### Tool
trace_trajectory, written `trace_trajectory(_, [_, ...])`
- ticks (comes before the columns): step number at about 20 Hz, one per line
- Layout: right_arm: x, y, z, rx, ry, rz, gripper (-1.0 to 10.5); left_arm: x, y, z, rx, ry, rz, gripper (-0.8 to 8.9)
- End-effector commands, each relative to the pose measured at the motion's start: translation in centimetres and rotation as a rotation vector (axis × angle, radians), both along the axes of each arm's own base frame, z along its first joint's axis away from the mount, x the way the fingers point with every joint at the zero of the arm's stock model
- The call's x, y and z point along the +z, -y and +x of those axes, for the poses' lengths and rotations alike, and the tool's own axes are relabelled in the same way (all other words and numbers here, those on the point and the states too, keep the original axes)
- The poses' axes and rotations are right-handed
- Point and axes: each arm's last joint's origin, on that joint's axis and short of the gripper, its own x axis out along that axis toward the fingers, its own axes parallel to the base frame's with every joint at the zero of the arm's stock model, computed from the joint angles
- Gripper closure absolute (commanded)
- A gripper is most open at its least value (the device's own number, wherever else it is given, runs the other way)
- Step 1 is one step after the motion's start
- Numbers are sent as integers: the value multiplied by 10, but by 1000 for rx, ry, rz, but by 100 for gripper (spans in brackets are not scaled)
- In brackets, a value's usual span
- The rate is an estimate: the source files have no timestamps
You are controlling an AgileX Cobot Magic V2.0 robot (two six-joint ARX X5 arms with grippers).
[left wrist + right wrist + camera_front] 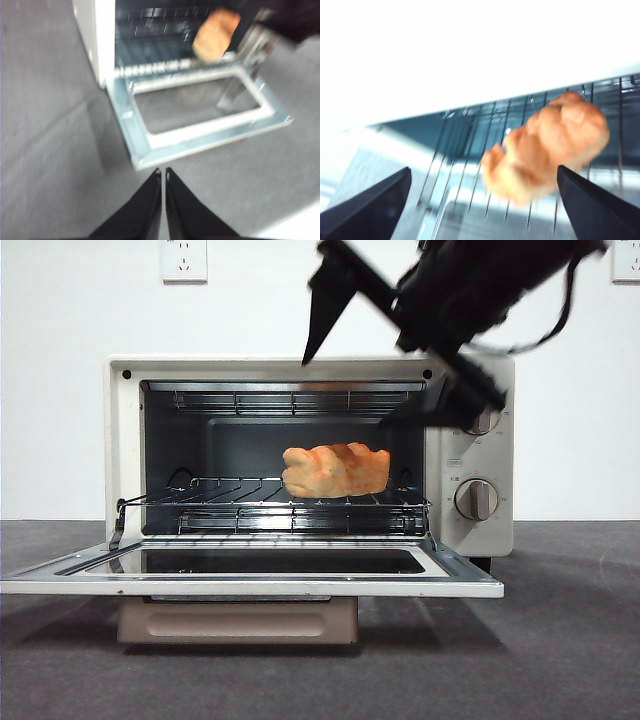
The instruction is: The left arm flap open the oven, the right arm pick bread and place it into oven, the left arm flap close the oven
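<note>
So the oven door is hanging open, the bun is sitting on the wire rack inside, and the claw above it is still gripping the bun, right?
Not quite. The right gripper is open and holds nothing. The front view shows it up beside the oven, apart from the bread, which lies alone on the wire rack. The door is indeed open.

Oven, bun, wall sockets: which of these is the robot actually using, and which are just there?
In use: toaster oven, door flapped open; bread bun on its wire rack; right hand, open, above; left hand, shut.
Just there: wall sockets.
</note>
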Motion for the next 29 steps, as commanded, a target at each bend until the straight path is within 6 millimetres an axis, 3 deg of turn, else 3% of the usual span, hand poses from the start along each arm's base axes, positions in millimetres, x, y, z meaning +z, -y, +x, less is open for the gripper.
trace_trajectory(1, [18,6,-18,54,40,-64,482,4,7,6,11,-30,-13,798])
trace_trajectory(7, [56,51,-72,127,104,-176,482,-3,42,38,-65,-124,66,802])
trace_trajectory(10, [68,74,-98,146,140,-194,482,-15,58,65,-152,-234,49,802])
trace_trajectory(13, [72,95,-121,150,134,-205,482,-25,60,94,-157,-325,-24,802])
trace_trajectory(16, [72,116,-143,152,125,-211,482,-35,46,126,-111,-369,-139,802])
trace_trajectory(20, [70,138,-168,152,127,-210,482,-62,20,148,-39,-443,-290,802])
trace_trajectory(24, [66,152,-184,163,121,-208,482,-107,-9,148,116,-483,-461,802])
trace_trajectory(29, [65,154,-187,175,122,-203,482,-141,-26,137,248,-536,-515,802])
